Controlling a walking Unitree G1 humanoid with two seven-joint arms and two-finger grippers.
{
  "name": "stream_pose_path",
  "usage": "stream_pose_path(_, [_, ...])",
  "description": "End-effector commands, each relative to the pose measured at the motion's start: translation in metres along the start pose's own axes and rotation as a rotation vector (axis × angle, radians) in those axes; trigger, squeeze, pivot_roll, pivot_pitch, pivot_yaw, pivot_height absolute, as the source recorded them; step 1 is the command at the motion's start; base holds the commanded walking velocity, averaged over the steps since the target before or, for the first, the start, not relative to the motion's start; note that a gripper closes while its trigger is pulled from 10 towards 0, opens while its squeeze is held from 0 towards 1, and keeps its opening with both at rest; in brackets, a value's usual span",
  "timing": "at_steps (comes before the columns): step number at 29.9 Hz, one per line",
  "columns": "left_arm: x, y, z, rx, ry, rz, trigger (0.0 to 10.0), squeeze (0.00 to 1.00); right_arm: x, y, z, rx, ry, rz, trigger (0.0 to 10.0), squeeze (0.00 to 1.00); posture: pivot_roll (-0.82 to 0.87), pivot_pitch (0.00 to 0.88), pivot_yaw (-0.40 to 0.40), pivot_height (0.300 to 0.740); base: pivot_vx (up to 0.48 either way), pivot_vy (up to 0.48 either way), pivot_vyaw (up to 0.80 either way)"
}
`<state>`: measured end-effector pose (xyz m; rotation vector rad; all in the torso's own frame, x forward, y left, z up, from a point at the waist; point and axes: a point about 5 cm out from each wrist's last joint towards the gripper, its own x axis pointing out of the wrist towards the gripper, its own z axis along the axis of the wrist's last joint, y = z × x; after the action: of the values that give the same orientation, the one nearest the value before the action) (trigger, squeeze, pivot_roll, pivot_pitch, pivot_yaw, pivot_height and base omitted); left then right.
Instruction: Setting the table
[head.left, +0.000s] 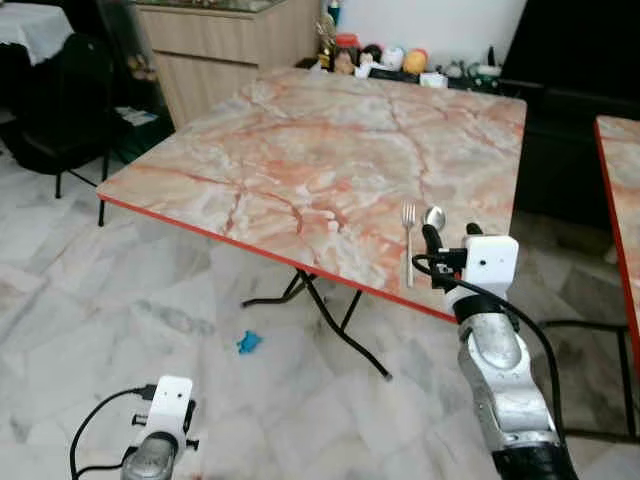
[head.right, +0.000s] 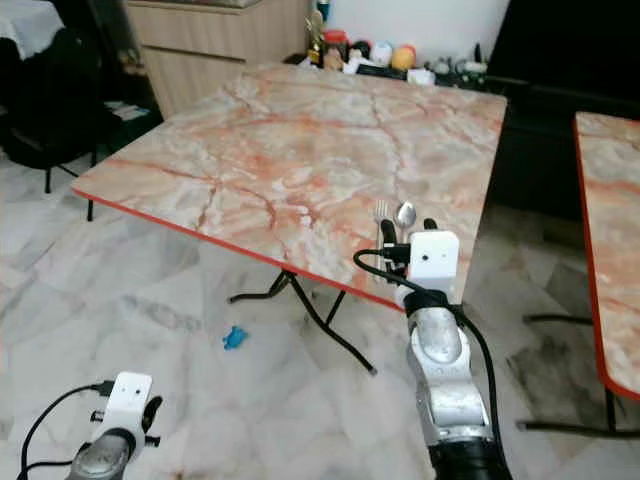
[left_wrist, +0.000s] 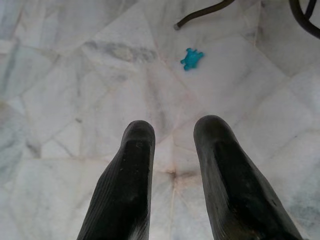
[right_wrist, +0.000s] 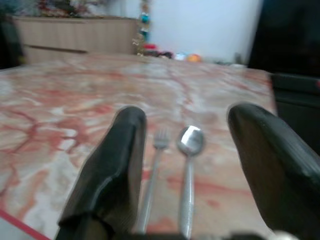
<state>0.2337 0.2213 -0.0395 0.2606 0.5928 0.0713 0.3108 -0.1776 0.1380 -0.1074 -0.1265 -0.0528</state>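
Where fingers (right_wrist: 120, 165) gape: fork (right_wrist: 152, 170); spoon (right_wrist: 188, 165).

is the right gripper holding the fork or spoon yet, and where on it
Nothing is held. The right gripper is open, its fingers either side of the fork and spoon, which lie on the table.

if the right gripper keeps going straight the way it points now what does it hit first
Nothing close by: it points nearly level and would pass over the fork and spoon. Both lie on the marble table seen between the open right gripper fingers, fork nearer the left finger. Its exact height above them is unclear.
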Motion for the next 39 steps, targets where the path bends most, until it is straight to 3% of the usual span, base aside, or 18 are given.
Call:
stream_pose_path(1, [-0.0033, 0.0065, -0.0093, 0.016, 0.031, 0.017, 10.0, 0.00, 0.0017, 0.0081, 0.0064, 0.015, -0.019, 0.021, 10.0, 0.00, 0.00, 0.014, 0.022, 0.740, 0.000, 0.000, 0.00])
stream_pose_path(20, [-0.0025, 0.0031, -0.0059, 0.020, 0.011, 0.000, 10.0, 0.00, 0.0025, 0.0095, 0.0071, 0.021, -0.020, 0.022, 10.0, 0.00, 0.00, 0.016, 0.022, 0.740, 0.000, 0.000, 0.00])
stream_pose_path(30, [-0.0024, 0.0022, -0.0061, -0.023, 0.015, -0.017, 10.0, 0.00, 0.0032, 0.0103, 0.0078, 0.026, -0.024, 0.024, 10.0, 0.00, 0.00, 0.016, 0.024, 0.740, 0.000, 0.000, 0.00])
stream_pose_path(39, [-0.0021, 0.0034, -0.0058, -0.027, 0.017, -0.013, 10.0, 0.00, 0.0012, 0.0136, 0.0105, 0.010, -0.049, 0.065, 10.0, 0.00, 0.00, 0.020, 0.025, 0.740, 0.283, 0.000, 0.06])
